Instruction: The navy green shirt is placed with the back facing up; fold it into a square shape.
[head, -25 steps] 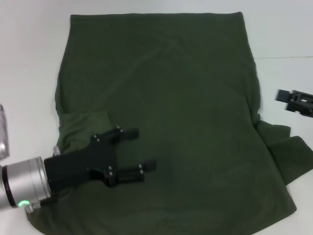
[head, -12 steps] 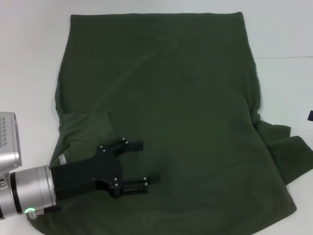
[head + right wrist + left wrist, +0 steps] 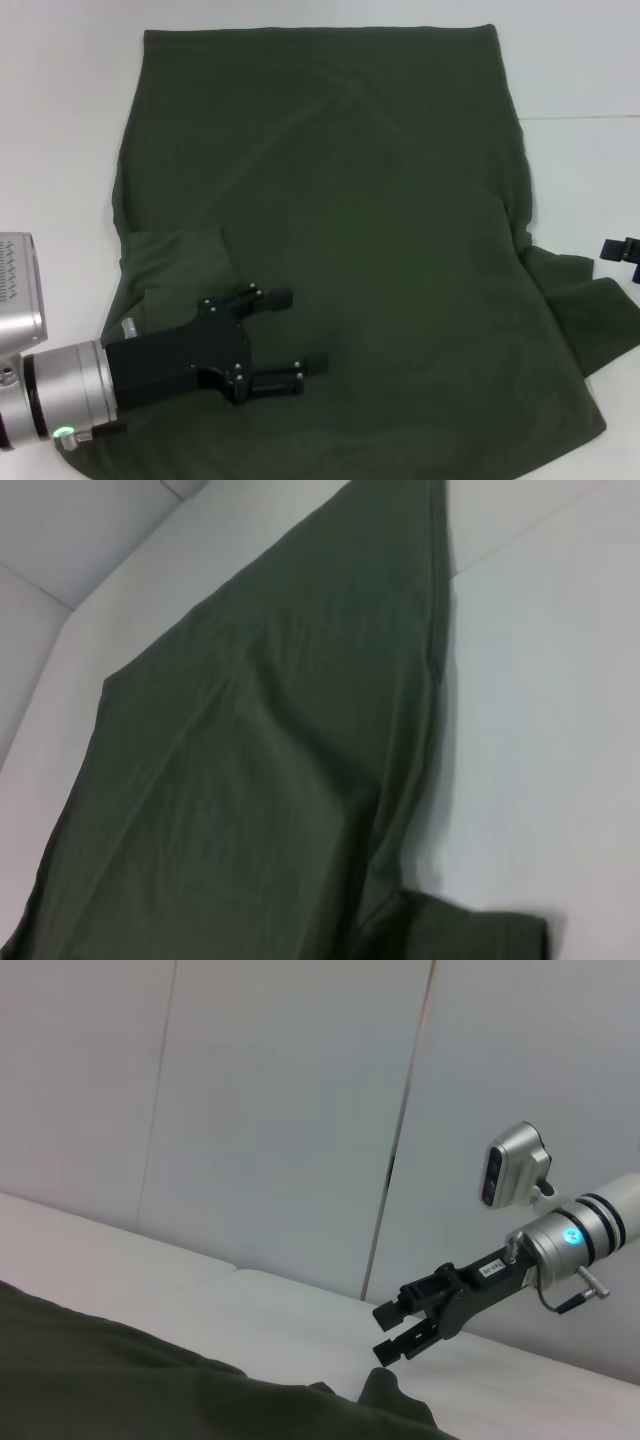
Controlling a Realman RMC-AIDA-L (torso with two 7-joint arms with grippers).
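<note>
on the white table the navy green shirt lies beneath the open left gripper, its unfolded sleeve just beside the open right gripper.

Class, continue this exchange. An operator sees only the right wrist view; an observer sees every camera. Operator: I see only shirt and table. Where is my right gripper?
Observer: The right gripper hangs open above the table, beside the shirt's right sleeve.
Operator: Is the left sleeve folded?
Observer: Yes, the left sleeve lies folded in onto the body.
Operator: Where is the left gripper?
Observer: The left gripper is open over the shirt's near left part, next to that folded sleeve.
</note>
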